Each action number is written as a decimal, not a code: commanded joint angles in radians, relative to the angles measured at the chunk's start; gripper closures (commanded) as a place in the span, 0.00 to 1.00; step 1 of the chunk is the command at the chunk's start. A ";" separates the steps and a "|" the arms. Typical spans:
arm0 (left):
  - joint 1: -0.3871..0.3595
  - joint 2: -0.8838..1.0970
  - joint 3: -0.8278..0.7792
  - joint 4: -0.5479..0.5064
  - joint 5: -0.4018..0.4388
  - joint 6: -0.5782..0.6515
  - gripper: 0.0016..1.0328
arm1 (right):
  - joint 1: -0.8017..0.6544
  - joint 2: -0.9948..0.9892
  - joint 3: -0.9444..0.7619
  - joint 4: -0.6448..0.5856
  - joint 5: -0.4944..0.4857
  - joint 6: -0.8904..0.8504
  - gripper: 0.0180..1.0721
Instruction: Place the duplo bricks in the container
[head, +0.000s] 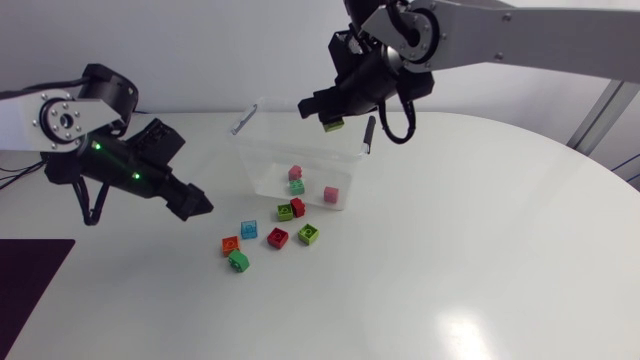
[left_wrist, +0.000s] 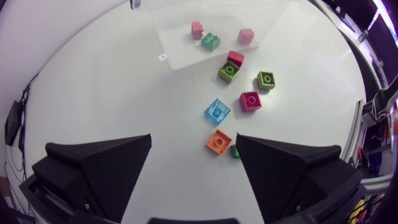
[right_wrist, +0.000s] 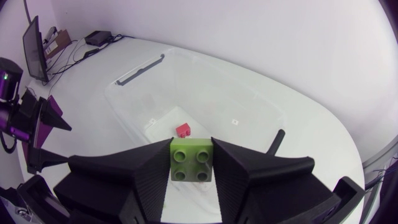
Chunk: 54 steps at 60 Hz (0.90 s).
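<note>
A clear plastic container (head: 268, 152) stands at the table's middle back. In it lie two pink bricks (head: 295, 172) (head: 331, 194) and a green brick (head: 297, 186). My right gripper (head: 330, 115) hangs above the container's open top, shut on a lime-green brick (right_wrist: 191, 159). In front of the container lie several loose bricks: lime (head: 285, 212) beside red (head: 297, 206), another lime (head: 308, 234), red (head: 278, 237), blue (head: 249, 229), orange (head: 231, 245), green (head: 238, 261). My left gripper (head: 193, 204) is open and empty, left of this group, with the orange brick (left_wrist: 218, 141) just ahead of its fingers.
The container has a grey latch (head: 243, 120) on its left end and a black one (head: 369, 135) on its right. A dark mat (head: 25, 285) lies at the front left corner. The white table (head: 470, 260) stretches wide to the right and front.
</note>
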 joint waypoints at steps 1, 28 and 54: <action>0.018 -0.018 -0.084 0.051 0.023 0.091 0.08 | -0.020 0.064 0.034 0.037 0.014 0.018 0.70; -0.018 0.179 -0.140 0.191 0.061 0.303 0.08 | -0.072 0.100 0.049 0.040 0.038 -0.005 0.09; -0.033 0.278 -0.136 0.232 0.053 0.472 0.11 | -0.024 -0.259 -0.323 0.047 -0.009 -0.046 0.09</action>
